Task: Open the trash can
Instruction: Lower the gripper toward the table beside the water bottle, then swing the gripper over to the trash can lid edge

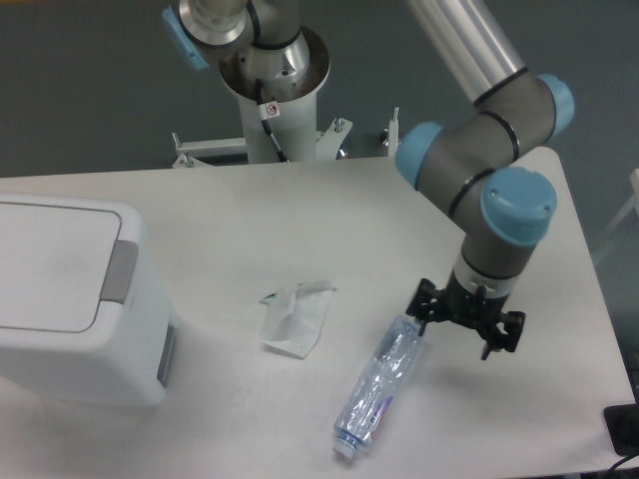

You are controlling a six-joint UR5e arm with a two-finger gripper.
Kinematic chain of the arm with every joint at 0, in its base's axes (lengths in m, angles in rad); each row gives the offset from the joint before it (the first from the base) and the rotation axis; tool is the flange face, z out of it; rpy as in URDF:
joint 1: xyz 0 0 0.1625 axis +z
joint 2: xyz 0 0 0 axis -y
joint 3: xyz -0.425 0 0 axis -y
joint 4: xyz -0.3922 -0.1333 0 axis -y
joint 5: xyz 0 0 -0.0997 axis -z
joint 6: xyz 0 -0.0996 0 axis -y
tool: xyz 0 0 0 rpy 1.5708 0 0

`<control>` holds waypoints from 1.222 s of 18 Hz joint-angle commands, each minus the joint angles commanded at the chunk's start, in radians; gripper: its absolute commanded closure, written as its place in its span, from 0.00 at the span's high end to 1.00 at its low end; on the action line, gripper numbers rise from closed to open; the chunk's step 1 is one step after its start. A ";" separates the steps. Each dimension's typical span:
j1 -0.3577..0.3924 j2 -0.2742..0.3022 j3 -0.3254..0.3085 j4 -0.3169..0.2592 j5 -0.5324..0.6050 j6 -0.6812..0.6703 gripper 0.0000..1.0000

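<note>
The trash can is a large white boxy bin at the table's left edge. Its flat lid lies down shut, with the grey push tab on its right side. My gripper hangs far to the right of the bin, pointing down at the table, just right of the top end of a lying bottle. Its black fingers spread out on both sides below the wrist, with nothing between them. The wrist leaves both fingers in view from above.
A clear plastic bottle lies on its side at front centre, cap toward the front edge. A crumpled white wrapper lies between bin and bottle. The robot base stands behind the table. A black object sits at the front right corner.
</note>
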 joint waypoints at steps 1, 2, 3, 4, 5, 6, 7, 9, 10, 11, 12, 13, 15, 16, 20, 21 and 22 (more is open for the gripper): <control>-0.017 0.009 0.002 0.000 -0.038 -0.066 1.00; -0.029 0.021 0.003 0.002 -0.066 -0.123 1.00; -0.046 0.038 0.003 0.002 -0.080 -0.175 1.00; -0.069 0.055 0.003 0.000 -0.086 -0.218 1.00; -0.089 0.071 0.002 0.000 -0.092 -0.249 1.00; -0.104 0.087 0.002 -0.002 -0.099 -0.272 1.00; -0.123 0.104 -0.002 -0.003 -0.108 -0.300 1.00; -0.158 0.126 0.002 -0.012 -0.119 -0.352 1.00; -0.175 0.140 0.002 -0.020 -0.120 -0.372 1.00; -0.196 0.149 0.002 -0.029 -0.120 -0.387 1.00; -0.212 0.157 0.005 -0.047 -0.120 -0.393 1.00; -0.225 0.164 0.006 -0.067 -0.122 -0.395 1.00; -0.249 0.180 0.015 -0.112 -0.122 -0.395 1.00; -0.255 0.189 0.017 -0.126 -0.122 -0.395 1.00; -0.282 0.221 0.003 -0.141 -0.125 -0.395 1.00; -0.295 0.226 0.002 -0.141 -0.125 -0.395 1.00; -0.310 0.230 0.003 -0.141 -0.123 -0.395 1.00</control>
